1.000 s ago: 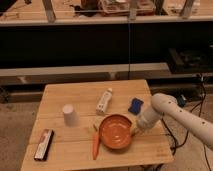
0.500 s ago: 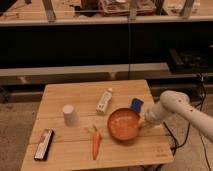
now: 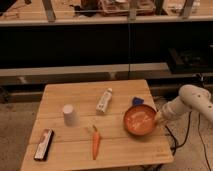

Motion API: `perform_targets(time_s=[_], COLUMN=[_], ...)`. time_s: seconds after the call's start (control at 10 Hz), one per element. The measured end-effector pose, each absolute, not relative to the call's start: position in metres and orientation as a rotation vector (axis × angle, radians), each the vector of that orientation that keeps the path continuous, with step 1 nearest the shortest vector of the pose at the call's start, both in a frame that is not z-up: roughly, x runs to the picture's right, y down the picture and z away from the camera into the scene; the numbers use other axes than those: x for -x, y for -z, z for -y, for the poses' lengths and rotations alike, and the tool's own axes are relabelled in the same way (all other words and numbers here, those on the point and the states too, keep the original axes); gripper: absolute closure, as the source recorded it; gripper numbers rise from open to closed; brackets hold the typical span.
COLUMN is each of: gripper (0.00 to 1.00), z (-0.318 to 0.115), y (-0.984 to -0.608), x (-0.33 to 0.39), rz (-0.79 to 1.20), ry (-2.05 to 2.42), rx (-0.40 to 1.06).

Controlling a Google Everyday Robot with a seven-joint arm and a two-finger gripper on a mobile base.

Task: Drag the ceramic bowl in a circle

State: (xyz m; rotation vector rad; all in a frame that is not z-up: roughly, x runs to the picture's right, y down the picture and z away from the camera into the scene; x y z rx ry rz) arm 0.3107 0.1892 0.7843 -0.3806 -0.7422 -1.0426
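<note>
Position: the ceramic bowl (image 3: 140,120) is held up above the right part of the wooden table (image 3: 75,150), close to the right edge.
Bowl look: wide, shallow, orange-red, with pale ring marks inside, upright.
Gripper: the gripper (image 3: 159,118) is at the bowl's right rim, at the end of the white arm (image 3: 192,100) that reaches in from the right; it pinches the rim.
Behind the bowl: a small blue object (image 3: 137,101) lies just beyond its far rim.
Left of the bowl: a carrot (image 3: 95,142) lies near the front edge, apart from the bowl.
Centre: a white bottle (image 3: 103,101) lies on its side.
Further left: a white cup (image 3: 70,115) stands upturned.
Front left corner: a dark flat bar (image 3: 43,144) with a red edge.
</note>
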Motion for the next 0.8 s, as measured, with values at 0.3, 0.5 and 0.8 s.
perform_targets(time_s=[0.3,0.5,0.8], gripper=[0.99,0.99,0.99], z=[-0.22,-0.238,-0.257], y=[-0.767,-0.744,-0.73], x=[-0.324,-0.33,-0.311], rz=[0.882,0.983,1.085], ry=[1.186,1.322,1.419], rx=[0.437,0.429,0.436])
